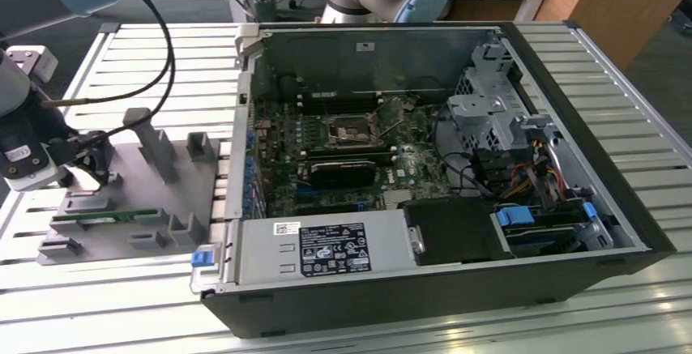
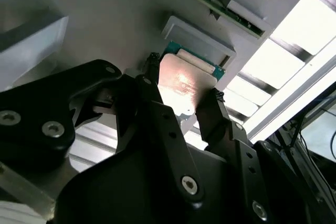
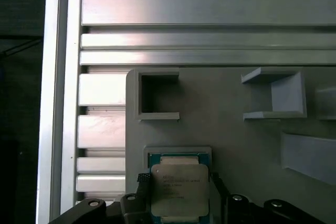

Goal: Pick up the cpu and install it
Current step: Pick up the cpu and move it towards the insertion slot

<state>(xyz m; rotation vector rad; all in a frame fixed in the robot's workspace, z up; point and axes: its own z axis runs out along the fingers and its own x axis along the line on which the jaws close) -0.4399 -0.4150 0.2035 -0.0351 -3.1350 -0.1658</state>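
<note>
We see the gripper [image 2: 184,78] pinching the cpu [image 3: 179,188] by two opposite edges, the chip held just above its recess on the grey holder block [image 1: 162,200], directly between the fingers, well apart from the open computer case [image 1: 433,289]

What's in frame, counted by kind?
cpu: 1
memory stick: 1
grey holder block: 1
open computer case: 1
end effector: 1
Total: 5
</note>
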